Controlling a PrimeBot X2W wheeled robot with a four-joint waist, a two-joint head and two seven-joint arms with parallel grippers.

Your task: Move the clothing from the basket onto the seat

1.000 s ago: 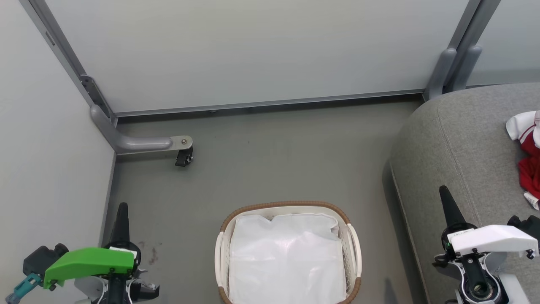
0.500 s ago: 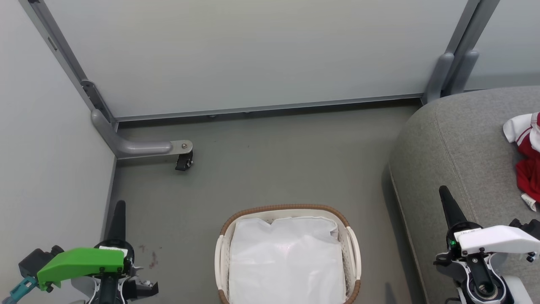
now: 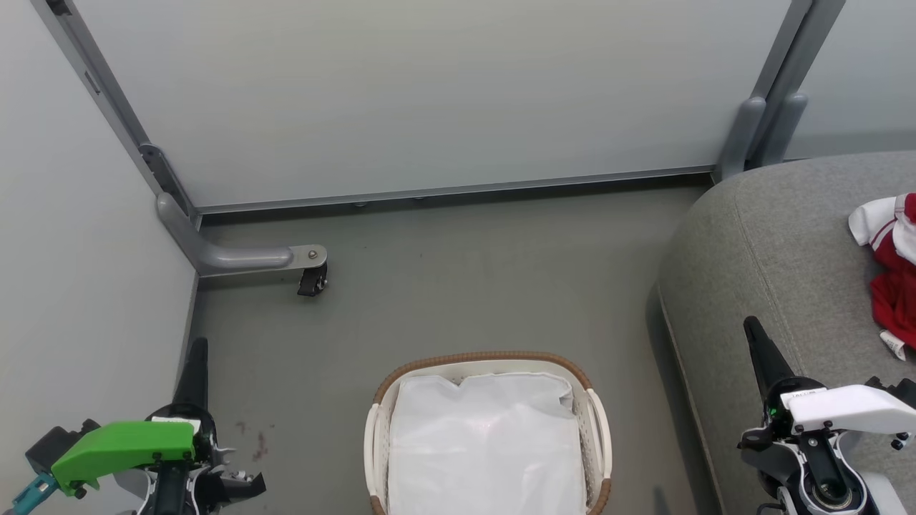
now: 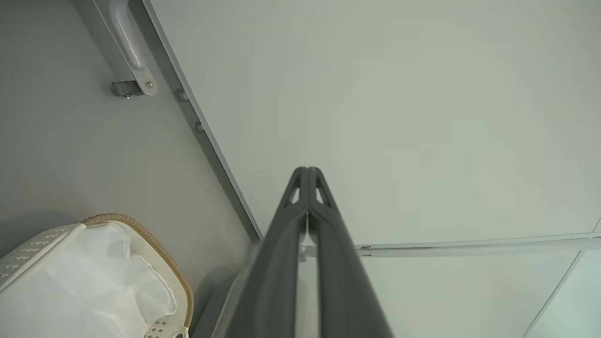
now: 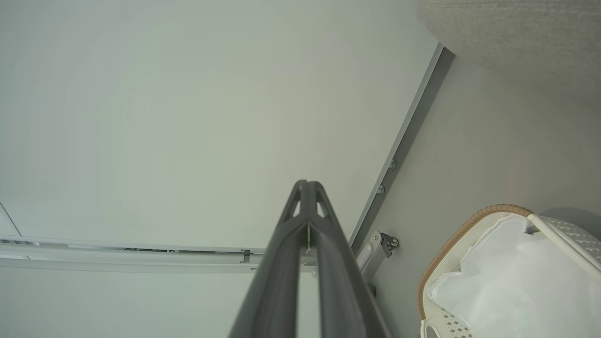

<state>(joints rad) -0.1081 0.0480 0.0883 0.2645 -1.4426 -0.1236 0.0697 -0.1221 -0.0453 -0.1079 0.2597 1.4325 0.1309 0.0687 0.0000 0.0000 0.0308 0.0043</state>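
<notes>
Clothing (image 3: pixel 891 282) is lying on the seat (image 3: pixel 773 243), well right of the basket (image 3: pixel 486 355). Inside the basket the white liner (image 3: pixel 486 443) is lying bare; I am seeing no red there. Left pincer (image 3: pixel 198 350) is hovering left of the basket and right pincer (image 3: pixel 753 327) right of it, both pinched narrow and holding nothing. I am judging the transfer not yet begun. To finish well: checking the liner folds before any reach, and keeping both pincers off the liner itself.
</notes>
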